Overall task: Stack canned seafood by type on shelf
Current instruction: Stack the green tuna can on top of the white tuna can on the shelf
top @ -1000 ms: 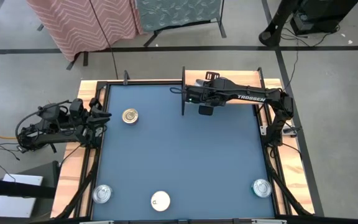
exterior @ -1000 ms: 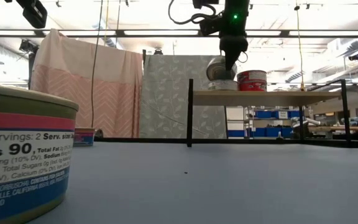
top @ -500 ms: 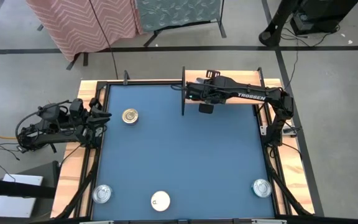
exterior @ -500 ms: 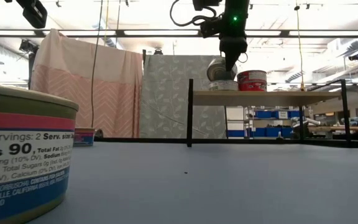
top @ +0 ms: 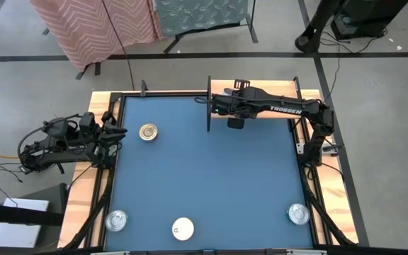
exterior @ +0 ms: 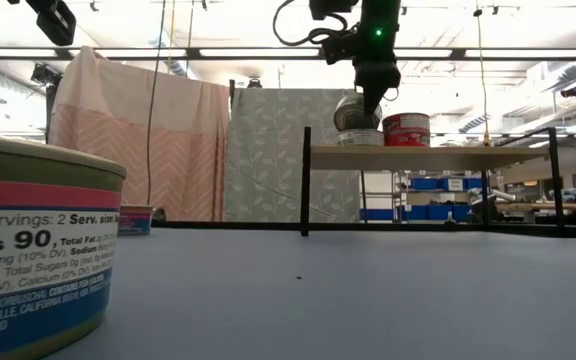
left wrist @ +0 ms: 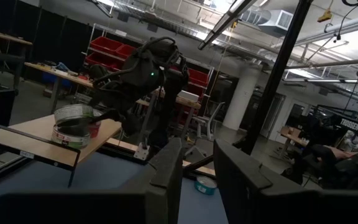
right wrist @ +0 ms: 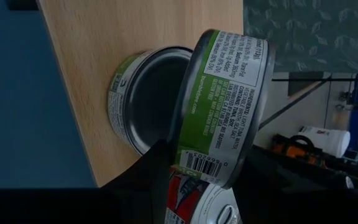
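Observation:
My right gripper (exterior: 372, 100) stands over the left end of the light-wood shelf (exterior: 438, 155) at the table's far edge, shut on a green-labelled tin (right wrist: 224, 102). Below it, a silver tin (right wrist: 132, 99) stands on the plank with a red-labelled tin (exterior: 405, 129) beside it. On the blue table lie a gold-lidded tin (top: 147, 132), a white-lidded tin (top: 183, 228) and two silver-lidded tins (top: 116, 221) (top: 298, 213). My left gripper (left wrist: 197, 180) waits open at the table's left edge (top: 114, 134). My right gripper pinches the green-labelled tin between its two fingers, by the side wall (right wrist: 194, 158) at one edge. The fingers (exterior: 373, 88) come from above, pointing down. The tin is tilted, one closed end toward the silver tin beneath. I cannot tell whether the two tins touch.
A red- and teal-labelled tin (exterior: 33, 255) fills the near left of the low view. Dark uprights (exterior: 306, 180) stand at the shelf's ends. Wooden rails (top: 83, 184) border the table. Draped fabric panels (exterior: 138, 140) stand beyond the far edge.
My right gripper has crept slightly toward the far edge over the shelf, staying shut on the tilted tin. Nothing else has moved.

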You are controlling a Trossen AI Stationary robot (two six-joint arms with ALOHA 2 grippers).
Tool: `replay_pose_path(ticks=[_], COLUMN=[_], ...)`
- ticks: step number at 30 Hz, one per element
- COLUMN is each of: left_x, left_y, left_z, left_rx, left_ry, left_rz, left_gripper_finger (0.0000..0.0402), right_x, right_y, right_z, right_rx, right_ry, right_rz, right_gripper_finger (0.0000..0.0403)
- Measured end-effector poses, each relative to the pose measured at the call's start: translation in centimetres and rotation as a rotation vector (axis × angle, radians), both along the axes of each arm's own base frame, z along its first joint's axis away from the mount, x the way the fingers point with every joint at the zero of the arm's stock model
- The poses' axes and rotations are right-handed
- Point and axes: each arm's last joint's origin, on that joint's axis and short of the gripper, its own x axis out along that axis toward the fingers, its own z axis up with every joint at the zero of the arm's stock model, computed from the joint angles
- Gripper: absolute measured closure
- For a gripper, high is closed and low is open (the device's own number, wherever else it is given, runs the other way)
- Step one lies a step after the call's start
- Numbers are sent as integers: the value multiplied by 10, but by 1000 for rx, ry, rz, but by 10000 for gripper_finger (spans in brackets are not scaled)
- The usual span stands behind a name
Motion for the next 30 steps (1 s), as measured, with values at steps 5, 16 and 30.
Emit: replay_pose_path(ticks=[5,16,30], left_x=[0,0,0], left_y=[0,0,0], left_z=[0,0,0], left_rx=[-1,-2,-4], left_ry=[0,0,0], left_rz=[5,10,9], left_gripper_finger=[307,307,307], right_x=[1,0,-3], right_y=[1,-10,-15], right_z=[-1,0,0], right_rx=[-7,-20,-6], right_ry=[9,13,13], right_rz=[8,8,-15], right_gripper_finger=[258,258,244])
